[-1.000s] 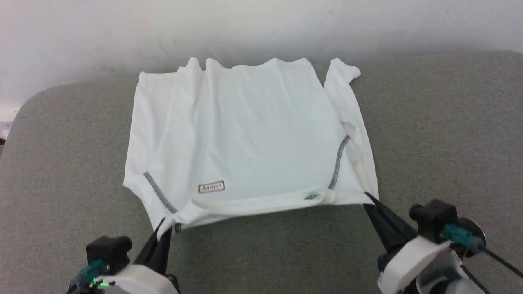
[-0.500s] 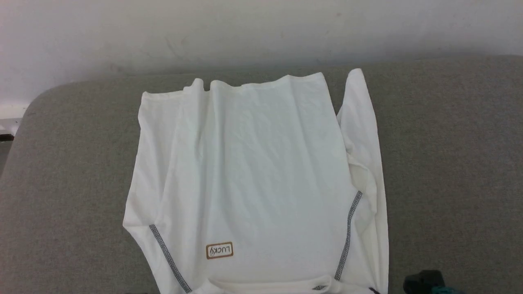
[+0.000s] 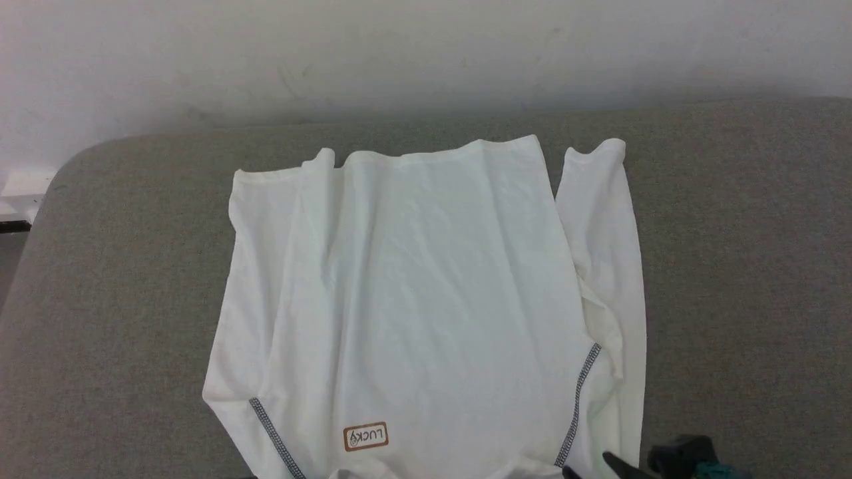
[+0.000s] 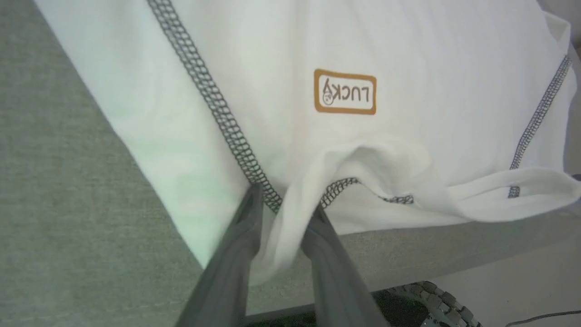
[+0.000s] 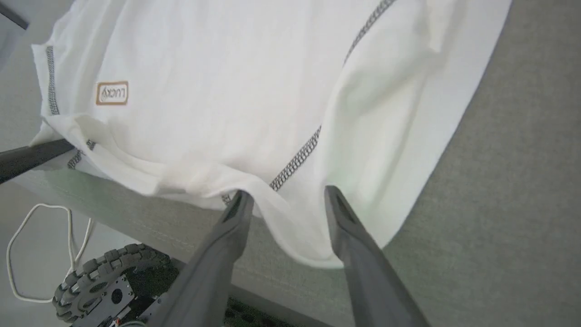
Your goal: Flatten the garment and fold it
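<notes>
The white garment (image 3: 426,299) lies spread face up on the grey table, hem at the far side, collar at the near edge. Its brown LUCKY label (image 3: 365,437) sits near the collar. In the left wrist view my left gripper (image 4: 283,206) is at the shoulder seam, its fingers apart with a loose fold of the garment (image 4: 408,54) between them. At the other shoulder my right gripper (image 5: 287,193) stands open, and the garment's (image 5: 218,68) slack edge droops between its fingers over the table edge. The right gripper's tips (image 3: 589,464) peek in at the head view's bottom right.
The grey padded table (image 3: 732,266) runs wide on both sides of the garment, with a white wall (image 3: 399,53) behind it. Below the table's near edge are my wheeled base (image 5: 104,277) and a white cable (image 5: 27,254) on the floor.
Both grippers were shut on the garment's shoulders and now stand apart. The right sleeve has straightened along the body. The garment has been pulled toward me, so it sits lower in the picture.
</notes>
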